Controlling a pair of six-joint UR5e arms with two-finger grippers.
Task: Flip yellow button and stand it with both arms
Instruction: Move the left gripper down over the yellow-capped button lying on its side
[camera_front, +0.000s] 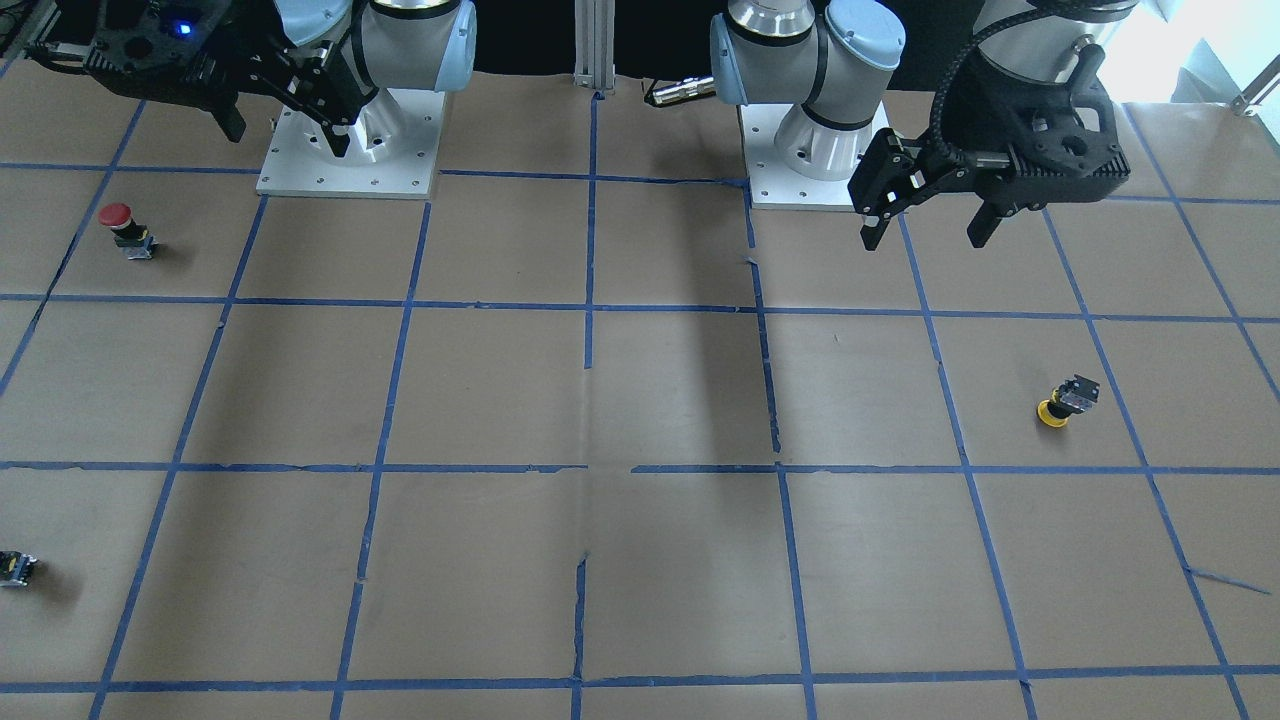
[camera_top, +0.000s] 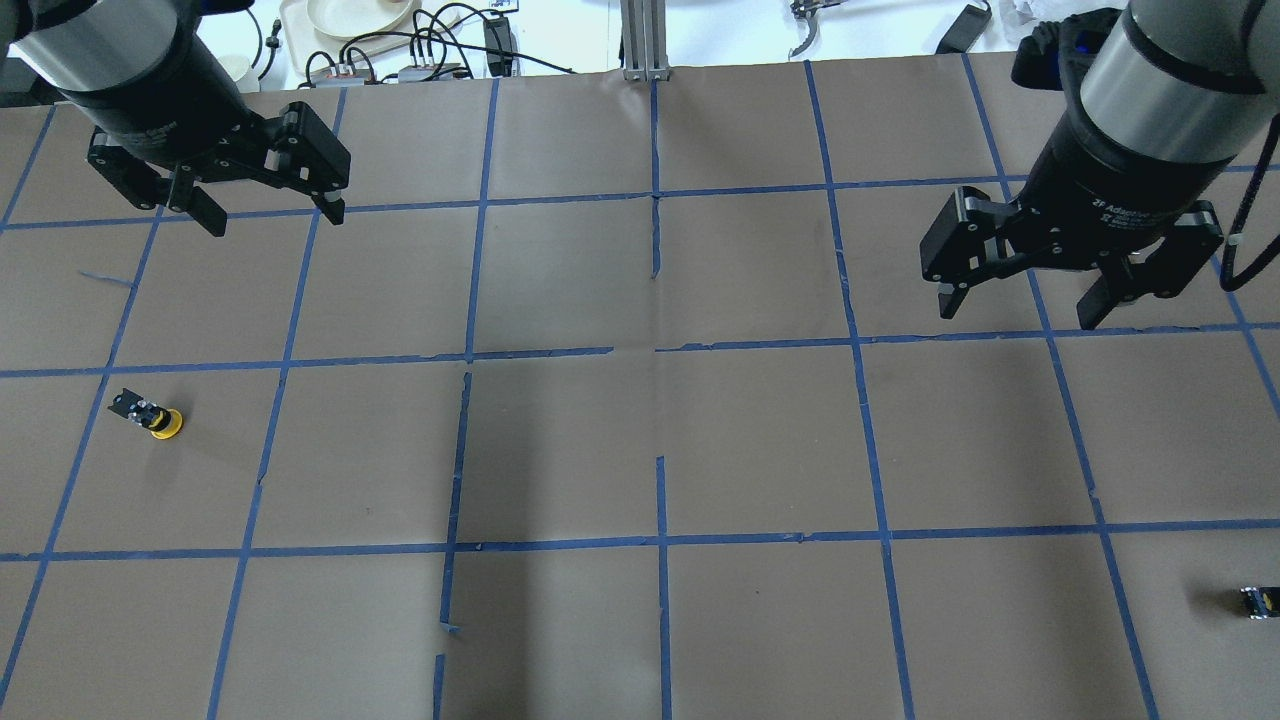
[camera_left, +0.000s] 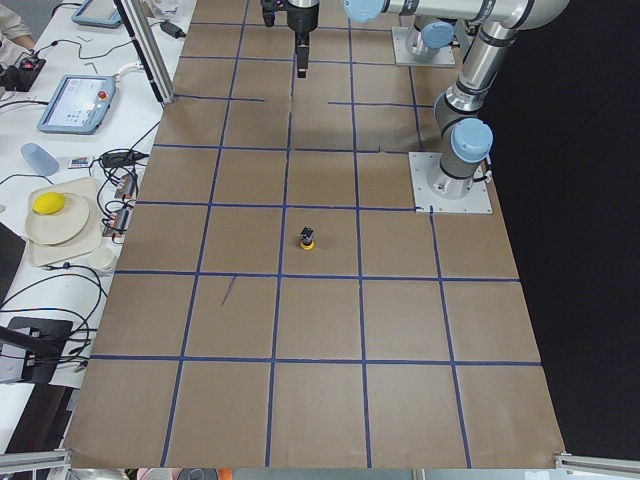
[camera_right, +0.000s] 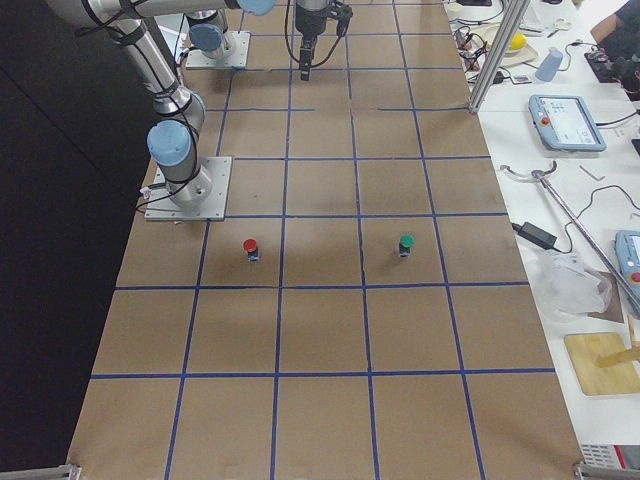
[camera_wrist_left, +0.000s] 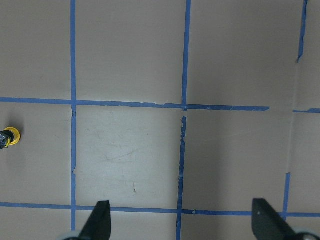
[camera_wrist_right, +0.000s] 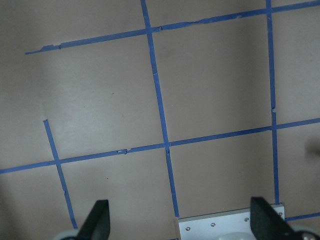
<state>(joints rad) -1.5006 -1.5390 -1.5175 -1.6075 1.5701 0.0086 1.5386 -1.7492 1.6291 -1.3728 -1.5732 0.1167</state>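
While left gripper (camera_top: 273, 215) hangs at upper left of overhead view, fingers spread wide, holding nothing, yellow button (camera_top: 155, 418) stands below it at left middle, well apart, on table (camera_top: 760, 440). Button upside down inside 1 taped square: yellow cap at bottom, black block on top. Upper right: right gripper (camera_top: 1020, 310) above table, jaws wide, empty. Lower right edge: small black block with yellow spot (camera_top: 1260, 601), partly cut off by frame.

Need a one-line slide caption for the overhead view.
Left gripper and right gripper hover open; yellow button stands upside down on the table's left, black block at far right.
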